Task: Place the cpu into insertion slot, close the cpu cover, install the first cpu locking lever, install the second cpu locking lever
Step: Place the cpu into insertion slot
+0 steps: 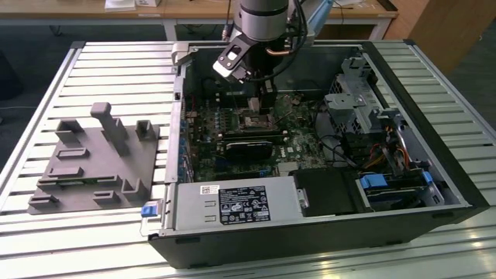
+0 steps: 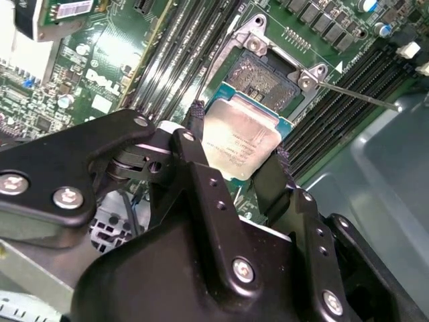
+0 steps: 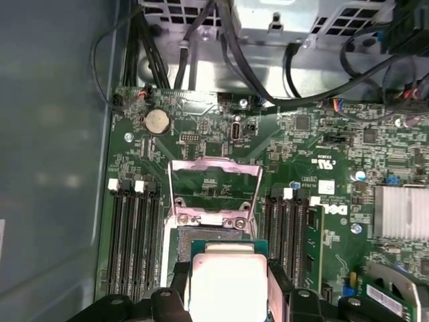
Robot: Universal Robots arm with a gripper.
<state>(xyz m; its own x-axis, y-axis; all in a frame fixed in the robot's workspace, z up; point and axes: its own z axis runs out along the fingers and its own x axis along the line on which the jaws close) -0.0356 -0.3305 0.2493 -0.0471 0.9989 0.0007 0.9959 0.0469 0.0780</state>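
- The cpu [image 2: 242,142] is a small flat square chip with a dull silver-grey metal top, faint print on it, and a thin green edge around the metal.
- The pincer [image 2: 238,133] is closed on the cpu. Its two black fingers [image 2: 279,169] press on opposite edges, and the chip's top faces the camera in both wrist views.
- The cpu [image 3: 228,282] hangs between the fingertips over the near edge of the insertion slot [image 3: 209,236]. I cannot tell whether it touches the slot.
- The insertion slot [image 2: 265,77] lies uncovered, with a dark centre inside a silver rim, amid green circuit board.
- The cpu cover [image 3: 214,182], a shiny silver frame with a cut-out middle, stands flipped up at the slot's far side.
- A thin metal lever [image 2: 355,94] sticks out on each side of the slot.
- In the exterior view the pincer [image 1: 259,96] reaches down into the open computer case [image 1: 434,192], which lies on the slatted tabletop [image 1: 116,64], just above the insertion slot [image 1: 254,122].
- By count there is one cpu, one insertion slot, one cpu cover, two visible levers and two fingers. Two banks of long black memory slots [image 3: 137,235] lie one on each side of the slot.
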